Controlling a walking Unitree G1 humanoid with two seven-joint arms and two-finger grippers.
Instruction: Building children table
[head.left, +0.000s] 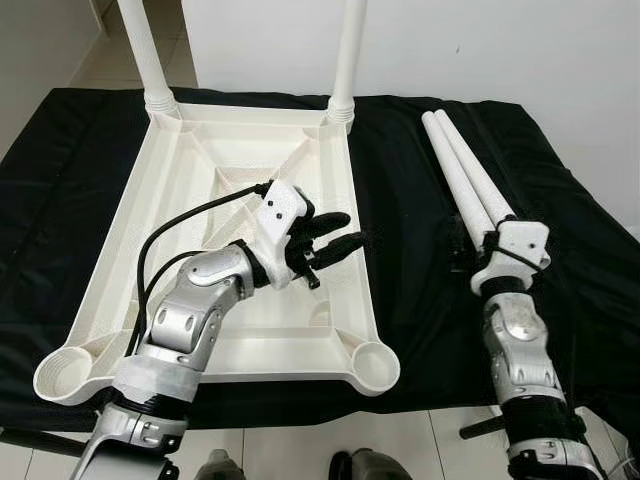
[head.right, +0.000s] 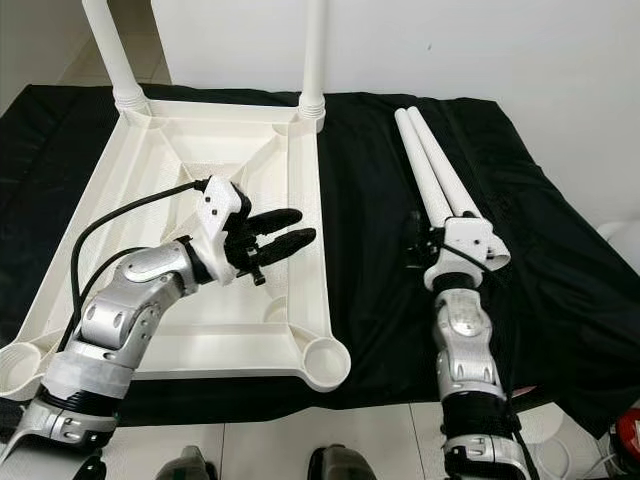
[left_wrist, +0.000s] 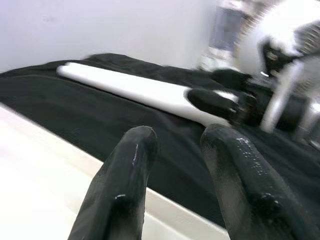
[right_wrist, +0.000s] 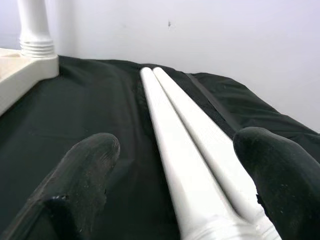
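White tabletop (head.left: 180, 180) lying upside down, left of centre frame, on a worktop under black cloth (head.left: 420, 300). Two legs already seated upright: one (head.left: 140, 50) in the upper-left corner socket, one (head.left: 348, 55) in the upper-centre socket. Two near sockets, lower left (head.left: 65, 375) and lower centre (head.left: 375, 365), open and unfilled. Two loose legs (head.left: 465, 175) lying side by side, touching, right of centre frame on the cloth. Right gripper (right_wrist: 175, 175) at the near ends of those legs, fingers spread wide and straddling both, not closed on either. Left gripper (head.left: 335, 240) hovering above the tabletop's right edge at mid frame, fingers slightly parted, holding nothing. Step in hand judged: picking one loose leg for a near socket; task roughly half complete. Recommended: narrow onto a single leg, not the pair; grip near the threaded end for control; lift clear of its neighbour to avoid rolling it off; present upright over the socket, with the left gripper steadying the tabletop during seating.
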